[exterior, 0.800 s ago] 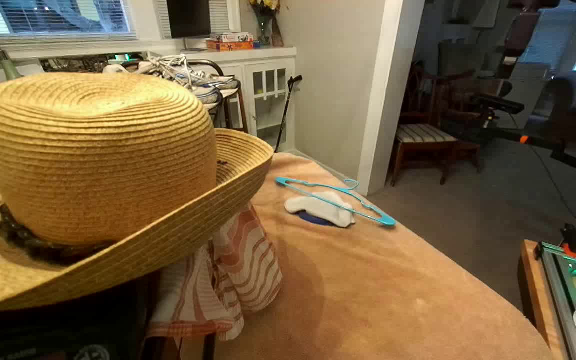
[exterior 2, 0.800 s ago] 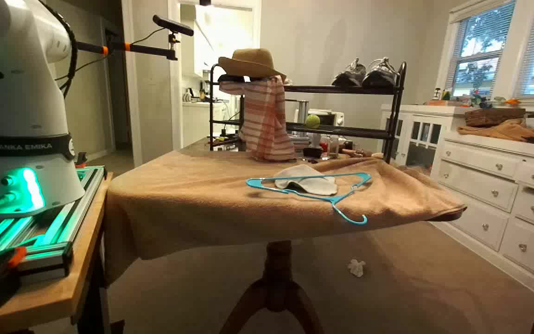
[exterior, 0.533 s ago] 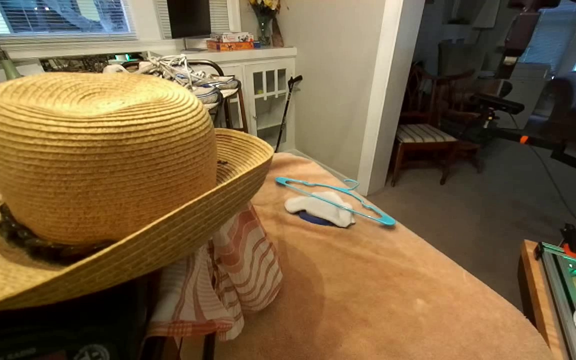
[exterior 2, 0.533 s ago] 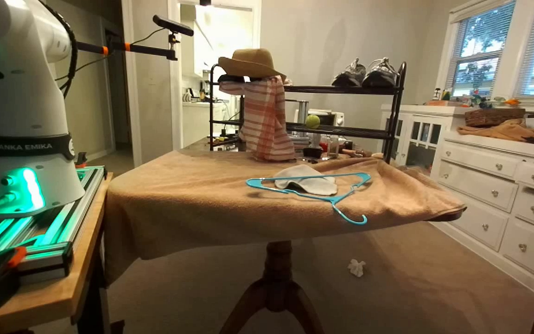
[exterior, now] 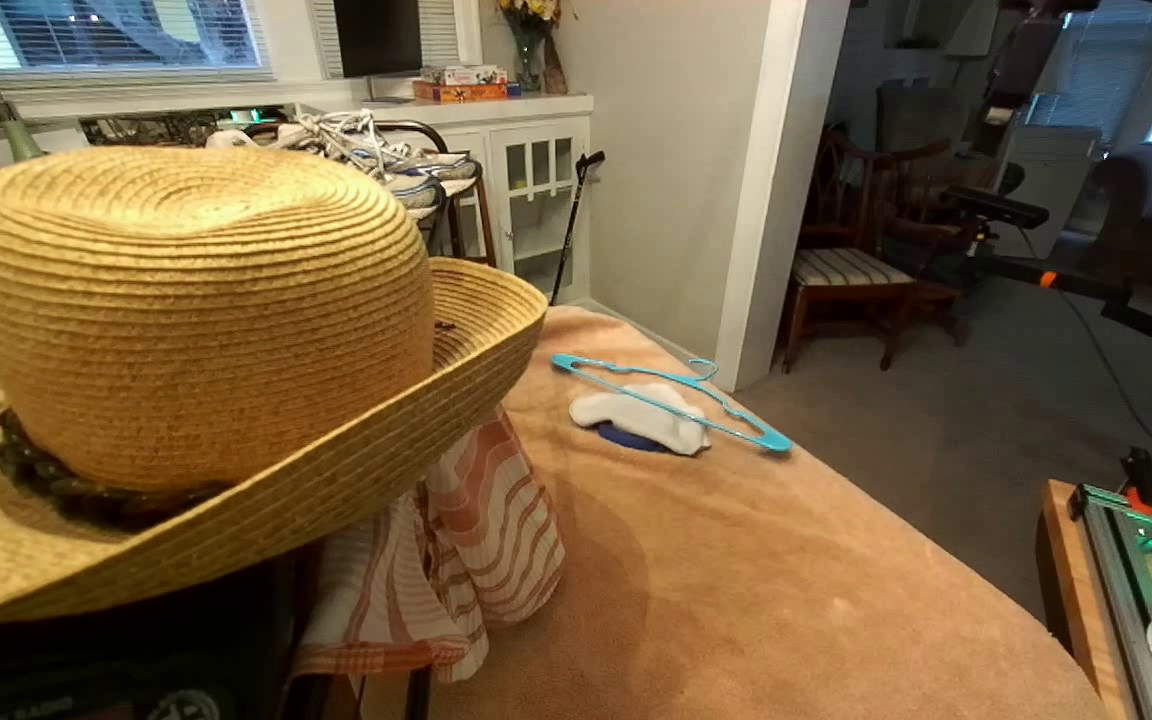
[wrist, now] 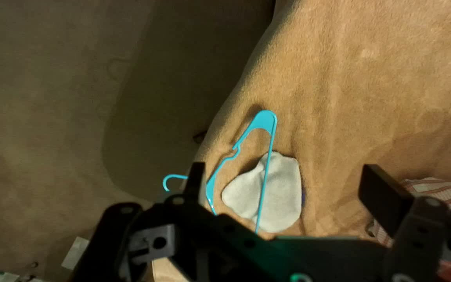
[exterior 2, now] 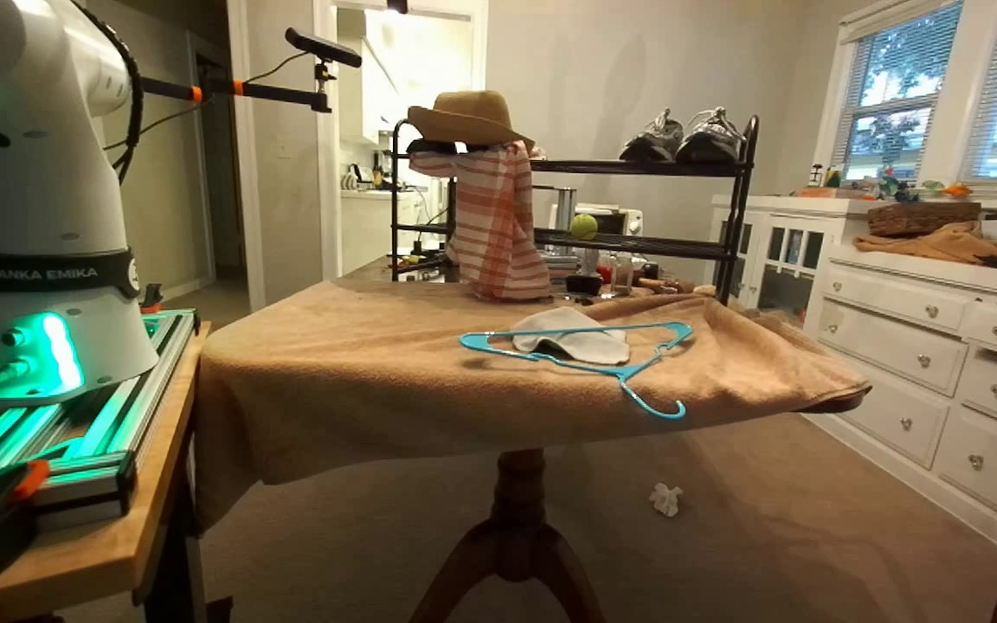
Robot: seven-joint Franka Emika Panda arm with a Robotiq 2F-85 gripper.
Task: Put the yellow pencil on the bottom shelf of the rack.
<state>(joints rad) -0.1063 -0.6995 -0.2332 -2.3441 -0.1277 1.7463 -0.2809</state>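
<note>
The rack (exterior 2: 637, 168) is a dark metal tiered frame at the back of the table in an exterior view. Part of its frame (exterior: 482, 200) shows behind the straw hat in an exterior view. A striped towel hides part of its shelves. I cannot make out a yellow pencil in any view. My gripper (wrist: 282, 182) is open and empty in the wrist view. It points down above the table, with a grey-white cloth piece (wrist: 280, 192) and a blue hanger (wrist: 266, 121) below, between and beside its fingers.
The straw hat (exterior 2: 472, 117), shoes (exterior 2: 710, 138) and striped towel (exterior 2: 498, 225) are on the rack. A green ball (exterior 2: 583, 227) is at its lower shelf. Several small items lie beneath. A tan cloth (exterior 2: 334, 346) covers the table. A camera arm (exterior 2: 278, 91) reaches in by the robot.
A dark part at the top edge has shifted slightly in both exterior views. The objects on the table and the rack have not moved.
</note>
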